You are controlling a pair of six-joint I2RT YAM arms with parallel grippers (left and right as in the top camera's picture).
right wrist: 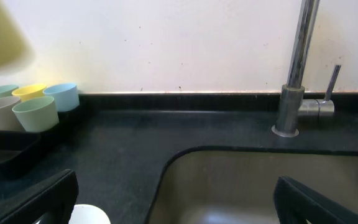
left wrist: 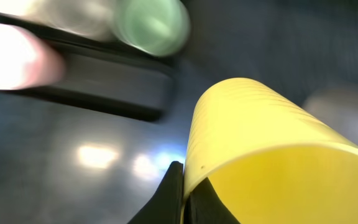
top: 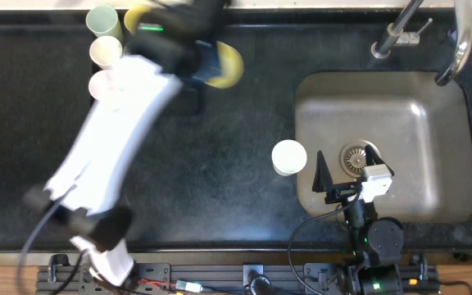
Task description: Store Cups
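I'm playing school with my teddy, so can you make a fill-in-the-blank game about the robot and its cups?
1. The left gripper pinches a cup whose colour is ____.
2. The white cup stands on the counter right beside the ____.
3. The right gripper is ____, with nothing in it.
Missing words: yellow; sink; open.
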